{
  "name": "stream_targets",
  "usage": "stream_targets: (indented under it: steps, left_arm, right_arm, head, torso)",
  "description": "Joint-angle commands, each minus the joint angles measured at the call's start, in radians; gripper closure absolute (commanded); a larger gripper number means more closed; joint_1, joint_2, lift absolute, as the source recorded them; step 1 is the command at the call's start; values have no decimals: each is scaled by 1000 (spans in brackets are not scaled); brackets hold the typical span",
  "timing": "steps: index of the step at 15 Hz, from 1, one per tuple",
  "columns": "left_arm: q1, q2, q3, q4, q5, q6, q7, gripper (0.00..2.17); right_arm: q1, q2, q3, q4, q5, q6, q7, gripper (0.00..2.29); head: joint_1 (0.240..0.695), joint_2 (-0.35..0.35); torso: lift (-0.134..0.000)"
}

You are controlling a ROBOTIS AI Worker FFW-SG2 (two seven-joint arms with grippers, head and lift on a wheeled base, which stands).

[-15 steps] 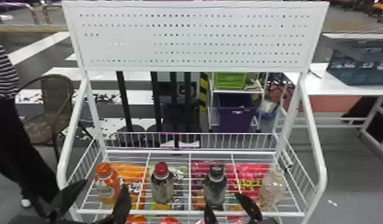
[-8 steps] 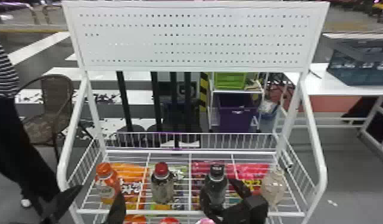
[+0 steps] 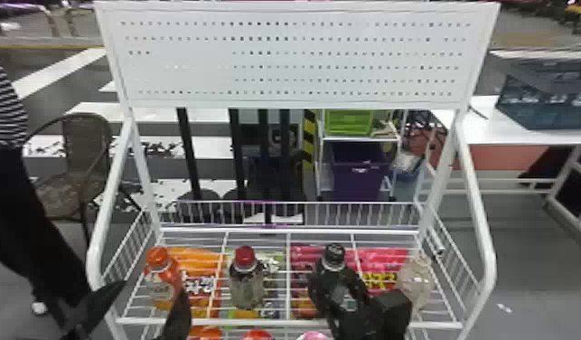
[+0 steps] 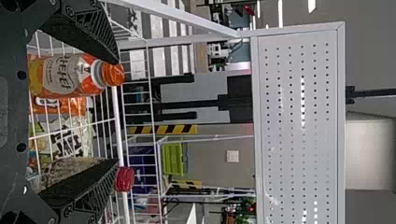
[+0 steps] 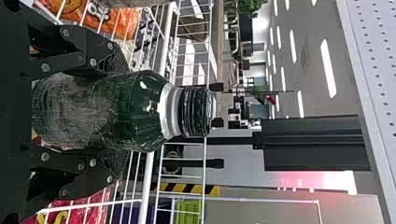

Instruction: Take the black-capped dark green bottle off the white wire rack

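Note:
The black-capped dark green bottle [image 3: 335,258] stands on the white wire rack [image 3: 288,322], right of its middle. My right gripper [image 3: 333,281] is around its body, below the cap. In the right wrist view the bottle [image 5: 140,112] lies between the fingers of the right gripper [image 5: 116,113], which press on both its sides; the cap points away from the palm. On the rack's left, my left gripper [image 3: 150,302] stands open near the orange-capped bottle. In the left wrist view, the left gripper [image 4: 116,113] has its fingers wide apart, holding nothing.
An orange-capped bottle [image 3: 160,271] and a red-capped bottle [image 3: 247,276] stand left of the green one, and a pale bottle [image 3: 415,282] stands close on its right. Colourful packs lie below the wires. A white perforated panel [image 3: 293,59] rises behind.
My right gripper has moved forward from the rack's front edge to the green bottle and has closed on it. The left gripper has shifted slightly.

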Motion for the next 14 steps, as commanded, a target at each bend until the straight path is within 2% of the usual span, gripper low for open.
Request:
stream_targets:
  steps: [1, 2, 5, 7, 10, 11, 14]
  left_arm:
    - [-2, 0, -2, 1, 0, 0, 0, 144]
    - [-2, 0, -4, 3, 0, 0, 0, 144]
    - [-2, -2, -5, 4, 0, -3, 0, 144]
    - [-2, -3, -7, 3, 0, -6, 0, 144]
    - [-2, -5, -8, 1, 0, -9, 0, 144]
    - [-2, -6, -10, 3, 0, -9, 0, 144]
    - [-3, -8, -18, -5, 0, -9, 0, 144]
  right_arm:
    - [91, -18, 0, -205, -20, 107, -16, 1399]
    - [132, -51, 2, -303, -22, 156, -27, 1396]
    - [256, -93, -12, -498, -16, 174, -25, 1396]
    - [361, -124, -61, -636, -28, 177, -25, 1393]
    - [499, -136, -156, -771, -78, 168, -24, 1389]
    - [538, -138, -189, -797, -109, 162, -21, 1389]
    - [653, -136, -275, -857, -135, 110, 1, 1393]
  head:
    - [499, 0]
    - [499, 0]
    - [499, 0]
    - [499, 0]
    - [499, 0]
    - [499, 0]
    - [499, 0]
  torso:
    - [0]
    - [0]
    - [0]
    - [0]
    - [0]
    - [0]
    - [0]
